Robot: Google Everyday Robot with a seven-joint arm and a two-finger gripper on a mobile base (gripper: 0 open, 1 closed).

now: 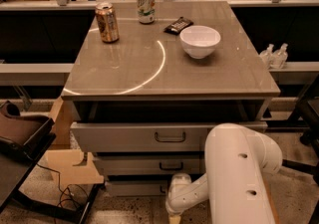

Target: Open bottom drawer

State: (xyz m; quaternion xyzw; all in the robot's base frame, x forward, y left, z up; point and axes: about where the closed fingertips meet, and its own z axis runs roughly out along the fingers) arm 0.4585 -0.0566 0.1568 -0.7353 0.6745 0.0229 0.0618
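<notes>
The bottom drawer [133,188] is the lowest, narrowest light-grey front of the cabinet, just above the floor. Its small dark handle [162,188] shows only at its left end, because my white wrist covers the rest. My gripper [174,214] is at the frame's lower edge, directly in front of that handle, at the end of the thick white arm [239,168] that comes in from the lower right. The middle drawer [149,164] sits above it. The top drawer [139,137] stands slightly out from the cabinet.
On the cabinet top [124,73] stand a copper can [107,22], a green-white can [145,5], a dark snack packet [178,25] and a white bowl [200,41]. A cardboard piece [70,163] and a dark chair [20,138] sit at the left. Two small bottles [274,56] stand at the right.
</notes>
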